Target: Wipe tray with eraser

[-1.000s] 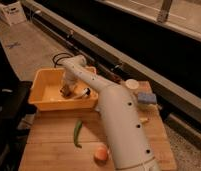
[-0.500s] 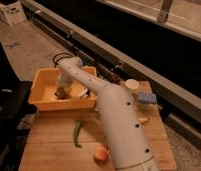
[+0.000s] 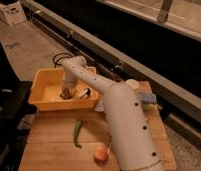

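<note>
While the white two-finger gripper [image 3: 67, 93] sits low inside the shallow yellow plastic tray [image 3: 41, 80], near the tray floor's centre, I cannot tell from this view what its grasp is doing, and the eraser cannot be singled out with certainty: a small dark lump at the gripper's tip and a pale object [image 3: 84, 93] just at its 3 o'clock are both candidates. Main risk, in my judgement: if the eraser is not actually under the tip, the stroke wipes nothing, or the bare tip scrapes the tray floor. Second risk: the tray rests loose on the slatted wooden table [image 3: 54, 145], toward the table's 10 o'clock corner and close to its far-left edge; too much downward or sideways force may drag the whole tray toward 9 o'clock and over that edge instead of sliding the eraser across it. Third: the pale object beside the tip may be pushed around or jammed against the tray wall at 3 o'clock during a stroke. Fourth: the thick white arm column [image 3: 125, 125] fills the table's middle and hides part of the tray's 2 o'clock side, so contact there goes unchecked. A long green chilli pepper [image 3: 77, 133] and a round orange fruit [image 3: 100, 153] lie toward 6 o'clock, well apart from the tray, unlikely to interfere.
</note>
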Available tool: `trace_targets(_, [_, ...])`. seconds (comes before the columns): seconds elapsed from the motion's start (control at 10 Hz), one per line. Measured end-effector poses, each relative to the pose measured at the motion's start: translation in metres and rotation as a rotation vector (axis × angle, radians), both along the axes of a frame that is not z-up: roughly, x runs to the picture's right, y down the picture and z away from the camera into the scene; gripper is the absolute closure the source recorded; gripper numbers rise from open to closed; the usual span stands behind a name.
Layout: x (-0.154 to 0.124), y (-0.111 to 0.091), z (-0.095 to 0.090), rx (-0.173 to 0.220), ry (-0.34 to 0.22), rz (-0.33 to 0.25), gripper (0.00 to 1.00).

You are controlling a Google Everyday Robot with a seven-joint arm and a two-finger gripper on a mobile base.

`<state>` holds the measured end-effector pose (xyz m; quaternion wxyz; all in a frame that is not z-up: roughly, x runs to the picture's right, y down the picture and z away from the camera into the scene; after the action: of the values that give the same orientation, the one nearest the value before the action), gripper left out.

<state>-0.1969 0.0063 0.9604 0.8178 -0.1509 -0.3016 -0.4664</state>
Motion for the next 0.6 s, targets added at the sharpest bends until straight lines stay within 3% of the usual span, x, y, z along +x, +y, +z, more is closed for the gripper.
trace_targets(0.3, [0.000, -0.012, 0.023, 0.008, 0.004, 0.023, 1.00])
trace_targets(0.6, [-0.034, -0.010, 0.020, 0.010, -0.062, 0.044, 1.00])
